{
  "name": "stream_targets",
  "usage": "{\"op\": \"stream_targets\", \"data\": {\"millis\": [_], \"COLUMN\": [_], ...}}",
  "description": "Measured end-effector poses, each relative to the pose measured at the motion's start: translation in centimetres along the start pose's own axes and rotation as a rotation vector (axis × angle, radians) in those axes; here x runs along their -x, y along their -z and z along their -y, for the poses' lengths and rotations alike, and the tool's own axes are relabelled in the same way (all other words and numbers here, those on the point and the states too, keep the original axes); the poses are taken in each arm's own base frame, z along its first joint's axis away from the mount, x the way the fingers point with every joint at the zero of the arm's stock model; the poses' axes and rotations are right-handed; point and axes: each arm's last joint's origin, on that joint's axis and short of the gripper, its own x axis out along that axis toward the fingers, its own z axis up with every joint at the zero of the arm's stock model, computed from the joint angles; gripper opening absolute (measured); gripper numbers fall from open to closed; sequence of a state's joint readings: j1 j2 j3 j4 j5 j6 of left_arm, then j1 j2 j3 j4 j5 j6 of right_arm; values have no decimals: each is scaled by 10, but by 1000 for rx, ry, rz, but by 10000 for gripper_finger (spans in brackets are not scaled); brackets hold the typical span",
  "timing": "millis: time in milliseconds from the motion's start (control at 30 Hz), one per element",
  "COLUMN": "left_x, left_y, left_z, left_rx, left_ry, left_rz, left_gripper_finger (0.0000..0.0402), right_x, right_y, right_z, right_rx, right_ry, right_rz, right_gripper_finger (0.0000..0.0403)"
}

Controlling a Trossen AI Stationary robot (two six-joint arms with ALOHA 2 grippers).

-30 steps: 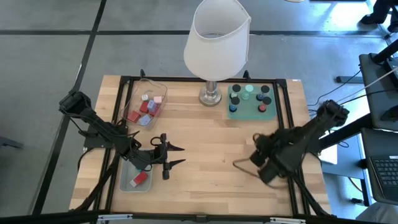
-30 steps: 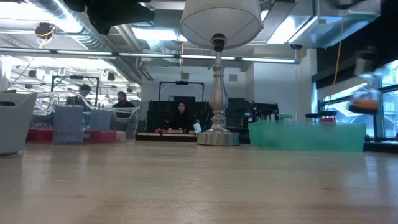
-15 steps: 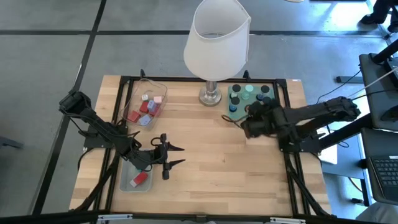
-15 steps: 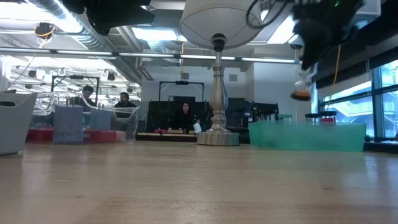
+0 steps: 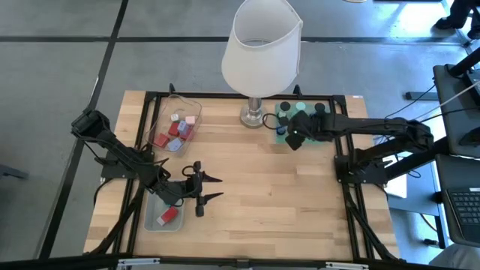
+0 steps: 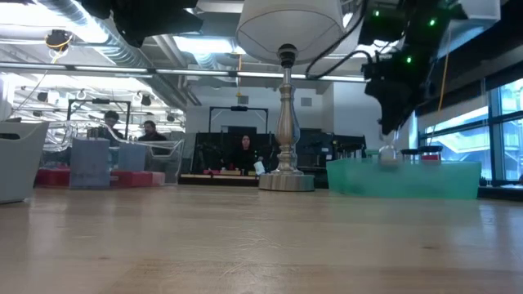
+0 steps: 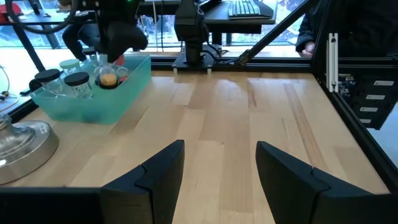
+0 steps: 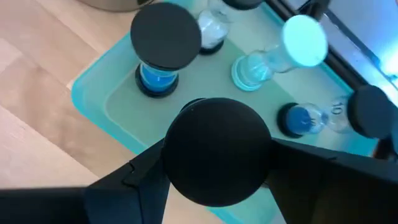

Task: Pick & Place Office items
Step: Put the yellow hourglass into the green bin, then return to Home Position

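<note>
My right gripper (image 5: 294,135) hangs over the near left corner of the teal tray (image 5: 309,133), shut on a small sand timer (image 7: 109,79) with a black end cap and orange sand. Other timers stand or lie in the tray: one with a black cap and blue sand (image 8: 163,43), one with a mint cap (image 8: 303,38). My left gripper (image 5: 214,187) stands open above the wood at the near left, nothing between its fingers (image 7: 163,169). Red, pink and lavender blocks lie in a clear tray (image 5: 159,120). My right gripper pinches the timer at its upper end, one finger (image 8: 142,180) on each side just under the black top cap (image 8: 217,152), which hides the contact. The fingers slant down from above. The timer hangs upright below them, its lower end (image 6: 389,155) at the tray's rim.
A big white-shaded lamp (image 5: 261,45) stands on a metal foot (image 5: 253,115) just left of the teal tray. A clear bin (image 5: 154,222) with a red piece (image 5: 169,216) sits at the near left. A black frame rail (image 5: 341,150) runs along the table's right side. People sit beyond the table.
My right gripper has swung from the table's near right toward the far edge and leftward, ending over the teal tray. It carried the timer along, clear of the table, and its wrist has rolled on the way.
</note>
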State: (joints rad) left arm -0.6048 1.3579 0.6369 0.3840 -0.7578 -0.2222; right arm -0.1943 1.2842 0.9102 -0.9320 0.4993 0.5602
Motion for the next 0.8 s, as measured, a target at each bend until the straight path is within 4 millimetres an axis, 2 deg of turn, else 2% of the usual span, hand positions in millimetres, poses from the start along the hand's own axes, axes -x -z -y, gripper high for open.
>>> {"op": "stream_targets", "data": {"millis": [267,500,800], "left_x": [0,0,0], "left_y": [0,0,2], "left_z": [0,0,-1], "left_rx": [0,-4,-19], "left_ry": [0,-1,-5], "left_rz": [0,-4,-19], "left_gripper_finger": [196,196,196], "right_x": [-27,-31,-33], "right_y": [1,-6,-10], "right_z": [12,15,18], "right_rx": [-28,-30,-35], "right_ry": [-16,-56,-64], "right_rz": [-22,13,23], "right_gripper_finger": [219,226,269]}}
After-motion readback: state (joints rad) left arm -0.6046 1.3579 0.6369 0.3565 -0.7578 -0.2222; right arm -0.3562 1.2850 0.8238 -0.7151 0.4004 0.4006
